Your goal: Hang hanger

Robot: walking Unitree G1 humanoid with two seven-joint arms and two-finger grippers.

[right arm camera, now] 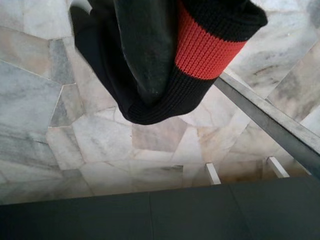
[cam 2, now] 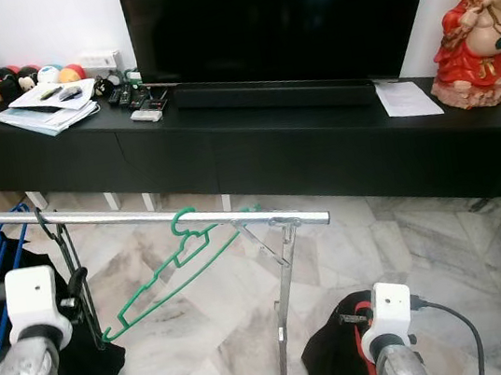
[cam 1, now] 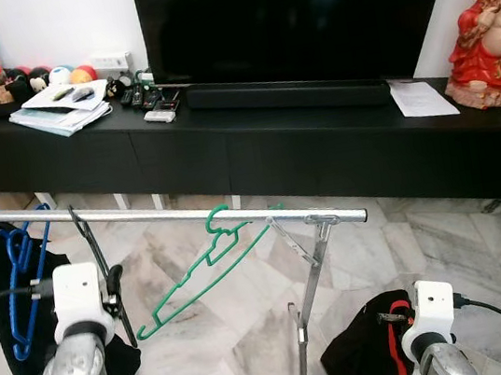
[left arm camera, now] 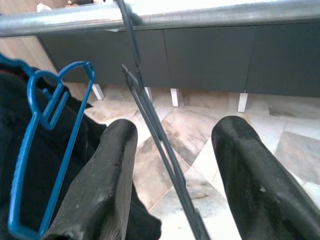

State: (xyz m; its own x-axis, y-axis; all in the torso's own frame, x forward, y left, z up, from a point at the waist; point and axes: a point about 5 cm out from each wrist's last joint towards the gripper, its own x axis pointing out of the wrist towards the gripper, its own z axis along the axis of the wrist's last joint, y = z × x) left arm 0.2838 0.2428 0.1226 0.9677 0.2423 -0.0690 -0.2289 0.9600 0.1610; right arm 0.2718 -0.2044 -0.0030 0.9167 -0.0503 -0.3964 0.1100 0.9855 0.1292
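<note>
A silver clothes rail (cam 1: 170, 214) crosses in front of me. A green hanger (cam 1: 208, 271) hooks over it near its right end and hangs tilted. A thin black wire hanger (left arm camera: 150, 115) hangs further left, and my left gripper (left arm camera: 175, 132) stands open with that wire between its fingers, not touching it. A blue hanger (cam 1: 18, 288) and dark clothing hang at the rail's left end. Low on the right, my right gripper (cam 1: 391, 329) is shut on a black garment with a red band (right arm camera: 210, 45), which drapes over its fingers.
The rack's metal leg (cam 1: 310, 301) slants down to the marble floor between my arms. Behind the rail runs a long black TV console (cam 1: 253, 140) with a TV, papers, remotes and a red statue (cam 1: 490, 38). A dark sofa edge sits at far right.
</note>
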